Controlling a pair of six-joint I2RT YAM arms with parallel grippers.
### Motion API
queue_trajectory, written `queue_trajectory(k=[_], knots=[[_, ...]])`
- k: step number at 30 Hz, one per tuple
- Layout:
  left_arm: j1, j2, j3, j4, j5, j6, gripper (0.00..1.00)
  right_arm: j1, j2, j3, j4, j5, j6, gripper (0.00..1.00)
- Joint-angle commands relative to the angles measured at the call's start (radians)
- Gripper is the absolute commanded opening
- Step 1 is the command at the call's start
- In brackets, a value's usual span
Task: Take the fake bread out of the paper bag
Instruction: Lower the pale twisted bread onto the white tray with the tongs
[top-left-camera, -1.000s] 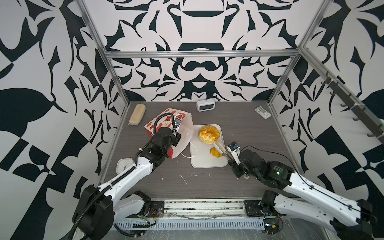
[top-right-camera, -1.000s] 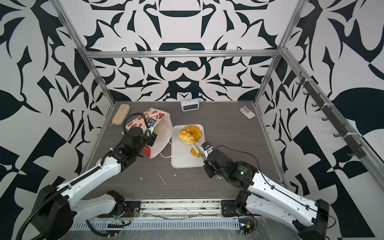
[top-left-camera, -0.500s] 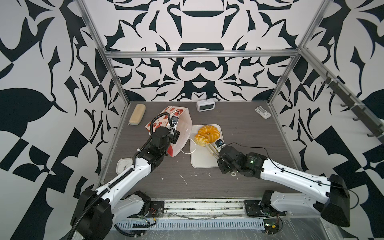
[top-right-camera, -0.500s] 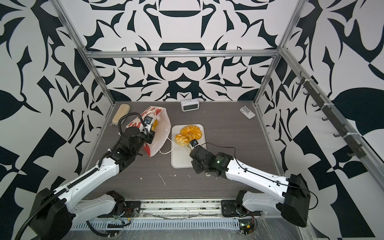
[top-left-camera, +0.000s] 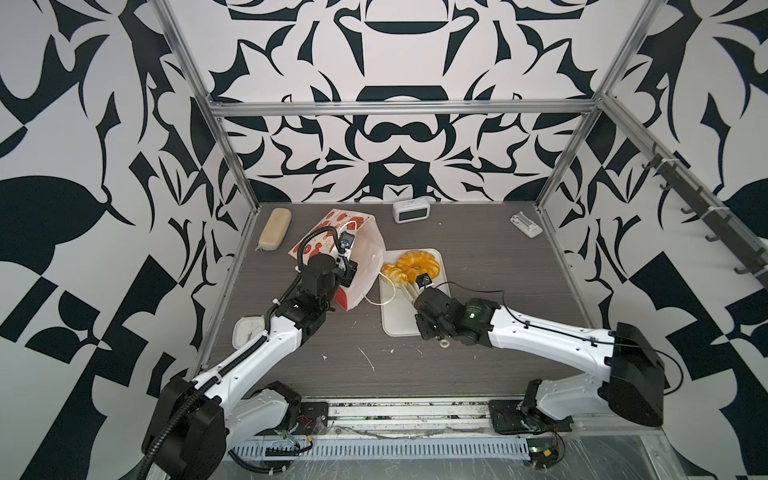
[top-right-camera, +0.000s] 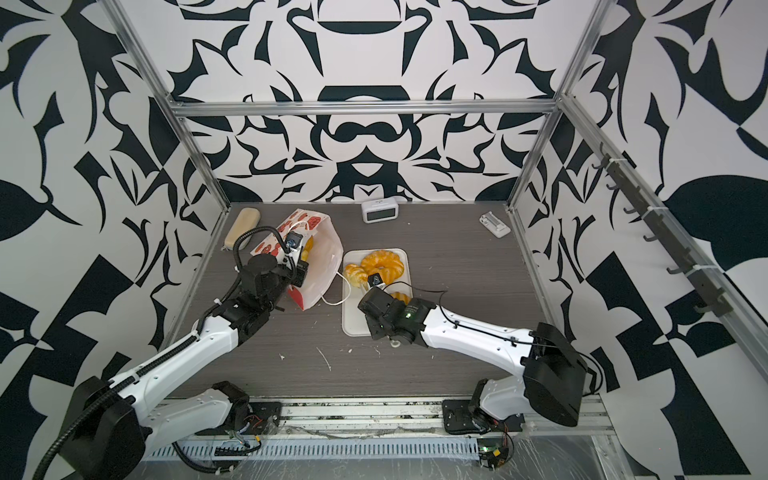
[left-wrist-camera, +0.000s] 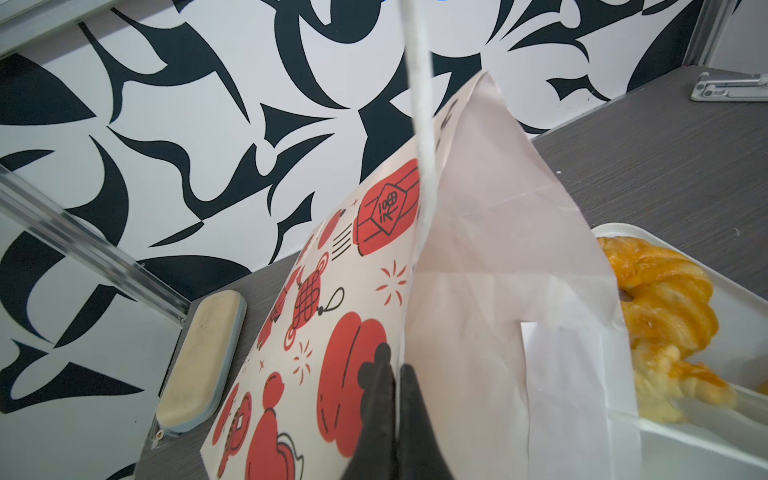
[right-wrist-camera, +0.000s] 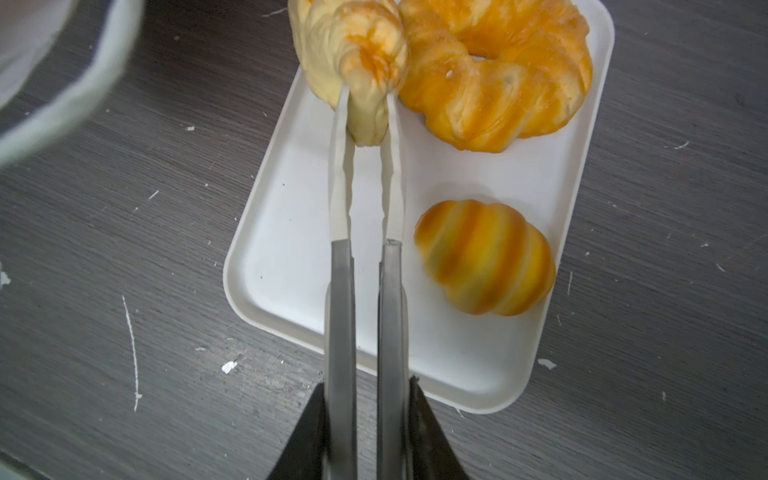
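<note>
The left arm (top-left-camera: 266, 345) reaches forward, left gripper (left-wrist-camera: 394, 368) pinched shut; the right arm (top-left-camera: 540, 332) angles inward, right gripper (right-wrist-camera: 365, 390) apparently clamped, jaws slightly apart.

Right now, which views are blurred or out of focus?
Right wrist view: ridged roll slightly smeared, ring loaf and tongs crisp. Left wrist view: cord handle near the lens and croissant blurred, paper bag print sharp. Both top views sharp.
</note>
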Motion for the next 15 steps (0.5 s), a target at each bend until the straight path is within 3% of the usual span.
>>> queue_trajectory(k=[1, 6, 11, 15], knots=[[0.008, -0.017, -0.020, 0.059, 0.016, -0.019, 0.03, 0.015, 0.023, 0.053, 0.057, 0.061, 0.058, 0.19], [0.011, -0.020, -0.024, 0.061, 0.021, -0.020, 0.03, 0.035, 0.078, 0.049, 0.063, 0.097, 0.102, 0.21], [0.015, -0.016, -0.024, 0.062, 0.021, -0.021, 0.03, 0.061, 0.120, 0.057, 0.071, 0.074, 0.123, 0.37], [0.017, -0.017, -0.024, 0.063, 0.021, -0.023, 0.03, 0.072, 0.116, 0.037, 0.103, 0.021, 0.127, 0.44]])
